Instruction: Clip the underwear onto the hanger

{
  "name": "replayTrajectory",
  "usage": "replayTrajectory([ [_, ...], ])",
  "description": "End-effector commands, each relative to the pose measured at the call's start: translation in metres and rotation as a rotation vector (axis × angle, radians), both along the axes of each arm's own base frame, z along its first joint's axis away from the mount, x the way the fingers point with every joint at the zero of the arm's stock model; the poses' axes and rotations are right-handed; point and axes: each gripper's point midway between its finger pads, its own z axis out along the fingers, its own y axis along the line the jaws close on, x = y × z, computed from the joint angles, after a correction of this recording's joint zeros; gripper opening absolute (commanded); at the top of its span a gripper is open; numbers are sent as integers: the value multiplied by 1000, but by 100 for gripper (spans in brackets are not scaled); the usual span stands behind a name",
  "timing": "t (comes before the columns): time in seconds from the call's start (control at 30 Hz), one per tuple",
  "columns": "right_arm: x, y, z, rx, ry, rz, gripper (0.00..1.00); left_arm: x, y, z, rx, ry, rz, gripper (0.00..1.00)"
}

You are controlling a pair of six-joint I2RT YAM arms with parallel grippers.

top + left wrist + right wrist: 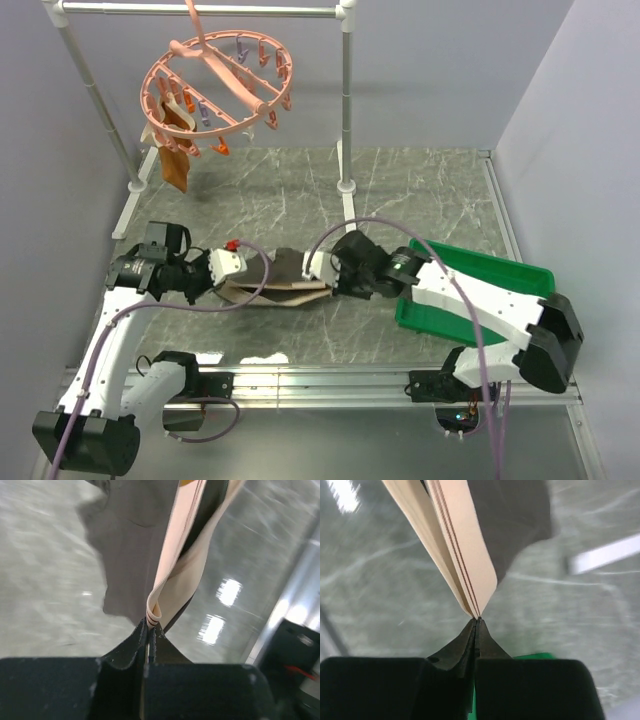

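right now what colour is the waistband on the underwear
Light tan with thin dark stripes; the waistband shows best in the right wrist view.

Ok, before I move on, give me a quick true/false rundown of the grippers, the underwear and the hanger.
1. The left gripper is shut on the tan waistband of the underwear. True.
2. The right gripper is open and holds nothing. False: it is shut on the waistband too.
3. An orange-brown garment hangs from the hanger, which hangs on the rack. True.
4. The underwear is already clipped to the hanger. False: it hangs between the two grippers, low over the table, far from the hanger.
5. The green tray lies on the left arm's side. False: it lies on the right arm's side.
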Motion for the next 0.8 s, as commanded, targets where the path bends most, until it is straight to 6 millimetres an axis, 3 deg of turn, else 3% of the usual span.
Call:
replayTrajectory([
  [0.0, -16, -1, -15, -46, 73, 21, 0, -21, -4, -12, 1, 56, -84, 2],
  [0.13, 11, 9, 17, 19, 21, -25, 0, -2, -8, 4, -53, 21, -6, 2],
  [0.33, 101, 0, 73, 89, -72, -207, 0, 75, -5, 41, -123, -96, 207, 2],
  [0.37, 116, -5, 81, 101, -91, -242, 0, 85, -5, 49, -135, -124, 227, 2],
  [0.4, 132, -2, 99, 129, -124, -262, 0, 103, -4, 72, -154, -210, 241, 2],
  [0.47, 148, -3, 119, 158, -165, -296, 0, 118, -4, 87, -170, -258, 255, 3],
  [0.5, 157, -3, 138, 191, -191, -314, 0, 125, -4, 107, -182, -306, 255, 3],
  [0.63, 149, -4, 156, 238, -202, -303, 0, 122, -3, 122, -148, -360, 183, 4],
  [0.67, 144, -4, 153, 244, -189, -290, 0, 117, -4, 110, -135, -337, 159, 5],
  [0.73, 124, -2, 124, 215, -128, -242, 0, 95, -8, 87, -97, -285, 68, 7],
  [0.77, 117, 0, 112, 194, -115, -209, 0, 81, -8, 57, -75, -203, 39, 11],
])
